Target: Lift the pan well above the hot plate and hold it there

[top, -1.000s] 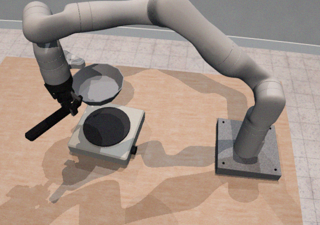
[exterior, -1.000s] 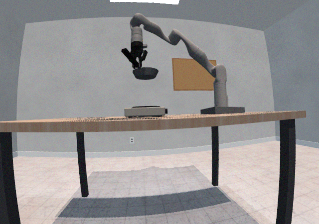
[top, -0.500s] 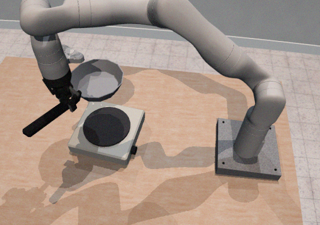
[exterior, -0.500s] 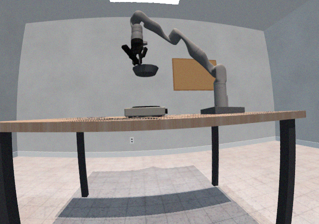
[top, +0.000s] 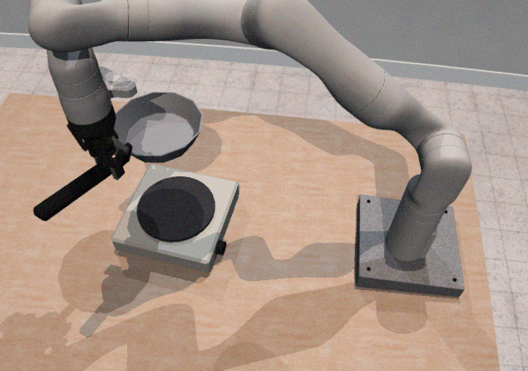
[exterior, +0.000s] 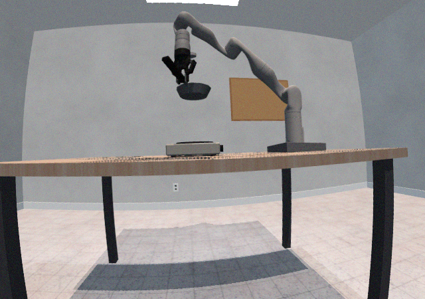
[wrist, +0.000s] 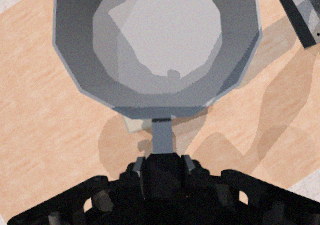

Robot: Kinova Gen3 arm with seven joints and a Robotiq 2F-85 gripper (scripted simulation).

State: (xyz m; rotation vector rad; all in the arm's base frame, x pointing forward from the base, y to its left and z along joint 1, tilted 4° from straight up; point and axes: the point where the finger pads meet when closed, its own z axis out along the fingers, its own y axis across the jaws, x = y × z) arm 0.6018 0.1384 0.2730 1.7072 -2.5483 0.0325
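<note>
Aloft, grey faceted pan (top: 159, 126), black handle (top: 68, 193)

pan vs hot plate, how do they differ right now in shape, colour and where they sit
The pan is a grey faceted bowl with a long black handle; the hot plate is a pale square box with a dark round disc on top. The pan hangs high in the air, gripped at the handle by the hand; the hot plate rests flat on the table. Both tops are roughly round.

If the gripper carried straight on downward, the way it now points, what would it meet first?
Probably the bare table, beside the hot plate. The gripper, shut on the pan handle, seems offset from the plate; depth is uncertain.
</note>
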